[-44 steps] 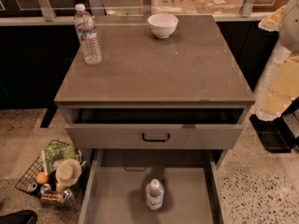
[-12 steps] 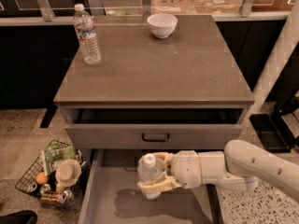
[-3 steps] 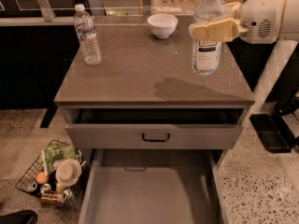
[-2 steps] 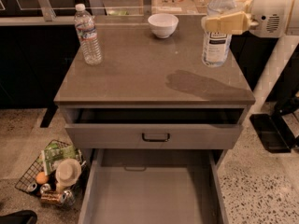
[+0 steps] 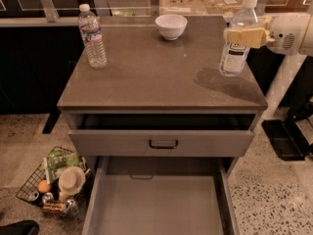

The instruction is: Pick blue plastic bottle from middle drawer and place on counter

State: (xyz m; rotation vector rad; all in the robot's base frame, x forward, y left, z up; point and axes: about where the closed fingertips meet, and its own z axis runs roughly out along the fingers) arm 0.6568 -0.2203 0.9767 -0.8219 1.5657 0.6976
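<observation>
The gripper has blocky pale-yellow fingers at the bottle's shoulder; right of the bottle sits a rounded, glossy white wrist housing with a small dotted grey vent patch

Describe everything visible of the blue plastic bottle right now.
The blue plastic bottle is tall, clear, faintly blue-tinted plastic with a white cap and a pale label. It stands slightly tilted near the right edge of the counter. The gripper, reaching in from the right, is closed around its upper body. Whether its base touches the counter I cannot tell.
</observation>
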